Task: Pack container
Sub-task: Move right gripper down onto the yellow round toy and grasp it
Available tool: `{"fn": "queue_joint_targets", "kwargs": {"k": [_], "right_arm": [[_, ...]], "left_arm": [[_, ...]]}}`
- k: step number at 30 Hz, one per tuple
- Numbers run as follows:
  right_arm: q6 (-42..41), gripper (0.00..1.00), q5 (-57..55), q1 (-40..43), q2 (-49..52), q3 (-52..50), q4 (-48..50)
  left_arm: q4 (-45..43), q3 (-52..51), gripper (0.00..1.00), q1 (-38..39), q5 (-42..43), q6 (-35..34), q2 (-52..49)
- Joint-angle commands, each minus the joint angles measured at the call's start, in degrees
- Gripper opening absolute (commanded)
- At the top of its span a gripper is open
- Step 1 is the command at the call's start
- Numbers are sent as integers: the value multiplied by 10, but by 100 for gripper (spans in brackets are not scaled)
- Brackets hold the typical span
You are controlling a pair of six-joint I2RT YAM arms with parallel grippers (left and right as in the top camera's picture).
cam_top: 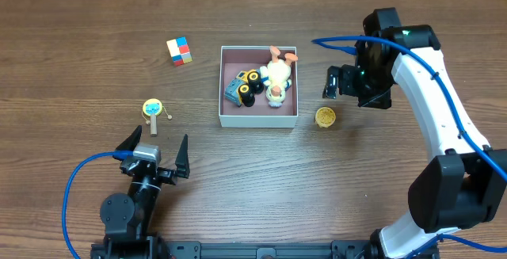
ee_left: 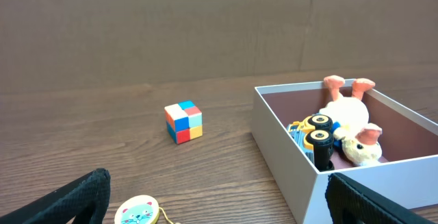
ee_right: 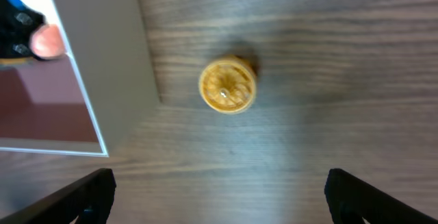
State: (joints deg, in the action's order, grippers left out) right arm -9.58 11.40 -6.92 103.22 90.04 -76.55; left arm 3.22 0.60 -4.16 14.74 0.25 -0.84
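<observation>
Left gripper (cam_top: 157, 142) sits nearest, jaws spread wide, nothing in them. Just past it is a little yellow disc (cam_top: 152, 109) with a cat face printed on it. The container (cam_top: 258, 119) is mid-table, holding a toy truck (cam_top: 244, 86) and a plush (cam_top: 277, 77). An orange round toy (cam_top: 325, 117) lies just beside it, with the right gripper (cam_top: 334, 82) near that, fingers wide apart and empty. The colour cube (cam_top: 180, 51) is farthest back.
</observation>
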Motion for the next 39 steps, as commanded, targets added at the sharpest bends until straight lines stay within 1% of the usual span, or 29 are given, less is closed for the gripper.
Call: {"fn": "queue_joint_targets", "kwargs": {"k": [1,3,9,19,24,27,29,35,39], "right_arm": [[-90,100,-50,-9,-5,-13,8],[-107,100,-93,-18,-2,-22,10],[-119,100,-108,-25,-2,-39,20],[-119,100,-98,-28,-1,-101,66],[-120,100,-98,-54,2,-102,85],[-157,100,-122,-77,9,-102,90],[-162,100,-137,-85,15,-102,90],[-172,100,-139,-67,36,-102,91],[-161,100,-139,-64,45,-102,94]], "left_arm": [[-1,-2,100,-3,-1,11,6],[-1,-2,100,-3,-1,11,6],[-1,-2,100,-3,-1,11,6],[-1,-2,100,-3,-1,11,6],[-1,-2,100,-3,-1,11,6],[-1,-2,100,-3,-1,11,6],[-1,-2,100,-3,-1,11,6],[-1,-2,100,-3,-1,11,6],[-1,-2,100,-3,-1,11,6]]}}
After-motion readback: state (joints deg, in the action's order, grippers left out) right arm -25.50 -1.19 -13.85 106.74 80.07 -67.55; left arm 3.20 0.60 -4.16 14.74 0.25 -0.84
